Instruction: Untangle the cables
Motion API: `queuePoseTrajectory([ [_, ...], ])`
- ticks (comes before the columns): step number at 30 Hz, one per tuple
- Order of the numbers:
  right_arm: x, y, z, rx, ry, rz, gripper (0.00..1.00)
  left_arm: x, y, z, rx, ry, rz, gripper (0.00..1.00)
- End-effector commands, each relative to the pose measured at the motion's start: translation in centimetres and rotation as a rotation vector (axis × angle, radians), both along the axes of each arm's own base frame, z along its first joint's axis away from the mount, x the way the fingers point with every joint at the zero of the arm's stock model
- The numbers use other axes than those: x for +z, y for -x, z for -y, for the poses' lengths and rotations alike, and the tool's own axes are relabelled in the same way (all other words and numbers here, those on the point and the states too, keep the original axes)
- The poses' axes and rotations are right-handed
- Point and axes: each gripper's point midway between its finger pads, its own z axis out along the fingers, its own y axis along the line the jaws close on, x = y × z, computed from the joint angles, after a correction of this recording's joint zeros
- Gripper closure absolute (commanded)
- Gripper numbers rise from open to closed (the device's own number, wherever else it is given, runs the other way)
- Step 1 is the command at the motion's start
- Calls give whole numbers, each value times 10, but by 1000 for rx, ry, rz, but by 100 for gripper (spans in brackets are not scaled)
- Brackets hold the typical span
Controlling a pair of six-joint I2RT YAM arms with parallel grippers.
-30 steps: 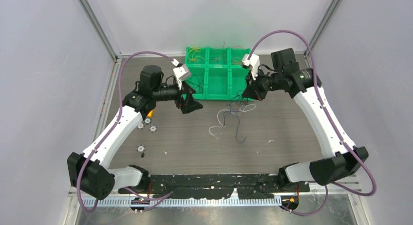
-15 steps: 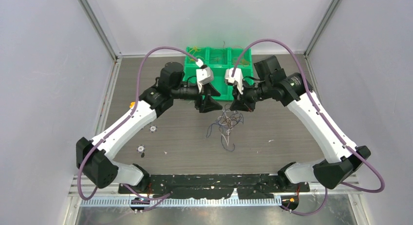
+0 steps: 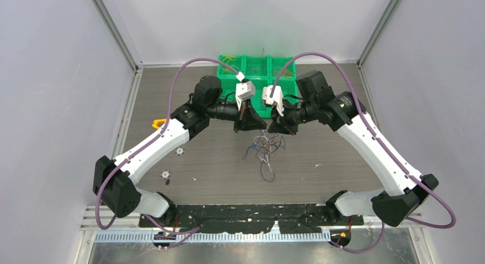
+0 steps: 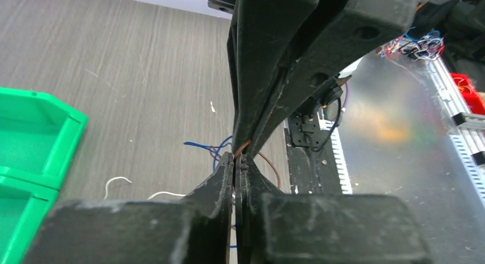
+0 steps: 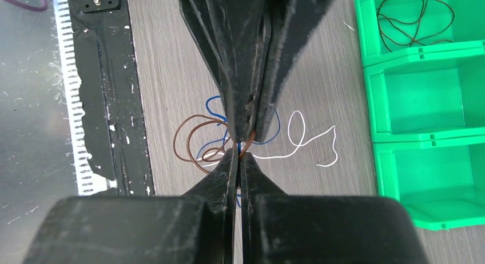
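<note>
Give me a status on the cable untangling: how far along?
Done: little; a few wires lie in the green bin compartments. In hand: left gripper and right gripper are shut tip to tip above the tangle, apparently pinching one brown wire. Left: blue, white and brown strands are knotted together and hang from the grippers, so nearly all separating remains.

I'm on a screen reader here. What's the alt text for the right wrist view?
The right gripper, shut, meets the shut left gripper tip to tip, a brown wire pinched between them. A blue wire and a white wire show beneath them; a green bin sits at right, one compartment holding a dark wire.
</note>
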Motion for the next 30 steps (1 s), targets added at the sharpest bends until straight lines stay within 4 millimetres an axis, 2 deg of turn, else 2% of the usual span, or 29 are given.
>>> queuePoseTrajectory([
  [1,14,-10,-1,-26,-39,103,95,18,13,2,-60,52,2,100],
  [3,15,-16,1,-51,-54,140,92,22,17,-2,-57,49,-1,100],
  [5,15,-21,2,-84,-84,172,78,28,18,-6,-34,49,6,100],
  [6,15,-24,1,-111,-114,181,50,32,18,-9,-16,55,13,100],
  [8,13,-27,-3,-143,-168,181,21,41,17,-13,19,71,40,100],
  [9,5,-24,-6,-153,-189,138,14,45,17,-15,35,77,51,100],
  [10,17,-29,-12,-152,-251,175,12,50,16,-16,51,83,61,100],
  [11,11,-25,-18,-154,-287,121,10,53,15,-17,65,86,66,100],
  [12,24,-29,-25,-145,-357,156,10,56,14,-18,74,90,68,100],
  [13,17,-23,-31,-144,-395,85,10,60,14,-18,83,98,71,100],
  [14,30,-28,-39,-132,-461,119,11,64,13,-18,91,104,71,100],
  [15,18,-28,-42,-163,-477,61,15,68,12,-19,99,115,71,100],
  [16,24,-35,-48,-169,-518,85,18,76,11,-21,108,132,77,100],
  [17,7,-41,-50,-208,-509,42,23,85,10,-24,121,149,81,100],
  [18,4,-46,-53,-216,-520,48,27,93,7,-27,138,163,89,100],
  [19,-13,-52,-54,-242,-494,21,32,103,3,-32,161,178,99,100],
  [20,-21,-56,-54,-253,-484,13,35,113,-1,-38,190,196,100,100],
  [23,-68,-59,-52,-267,-401,-22,46,152,-12,-59,255,264,118,100],
  [24,-77,-61,-50,-268,-380,-4,49,166,-15,-66,270,282,136,100],
  [27,-125,-58,-42,-274,-284,-36,51,207,-17,-82,308,333,208,100],
  [30,-157,-58,-36,-279,-198,-54,52,250,-14,-95,333,399,281,100],
])
